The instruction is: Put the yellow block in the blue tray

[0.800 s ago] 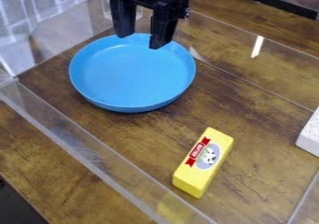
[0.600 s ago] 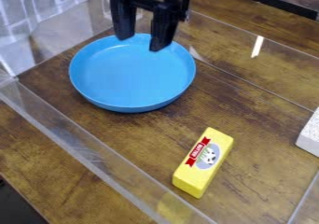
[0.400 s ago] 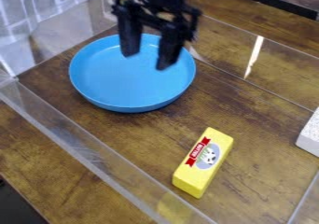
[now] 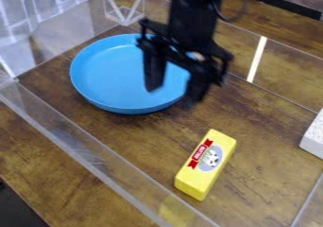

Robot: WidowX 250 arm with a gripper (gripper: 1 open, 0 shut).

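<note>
Far left: clear sheeting [image 4: 38,23] along the edge of the dark wood-grain surface [image 4: 89,136], glare on it.

Left of centre: blue tray [image 4: 108,79] flat on the surface, round, shallow, raised rim, nothing seen inside. Right part of rim partly covered by the gripper in this view.

Centre: black gripper [image 4: 177,77] hanging from above, pointing down. Two fingers [image 4: 153,68] apart with a visible gap between them — partly open, nothing between the jaws, nothing held. Left finger over the tray's right inner edge, right finger over the rim or just outside it; cannot tell from this view whether either tip touches tray or surface.

Right of centre, lower: yellow block [image 4: 206,165] lying flat on the surface, long axis tilted, upper end leaning right. Red-and-white label on the top face. Below and slightly right of the gripper in the picture, toward the near edge — well apart from the fingers, no contact. Also outside the tray, separated from its rim by bare wood.

Right: bright narrow reflection streak [image 4: 259,59] on the surface beyond the gripper. White object [image 4: 314,134] cut off by the right edge; only a corner shows, identity not clear.
</note>
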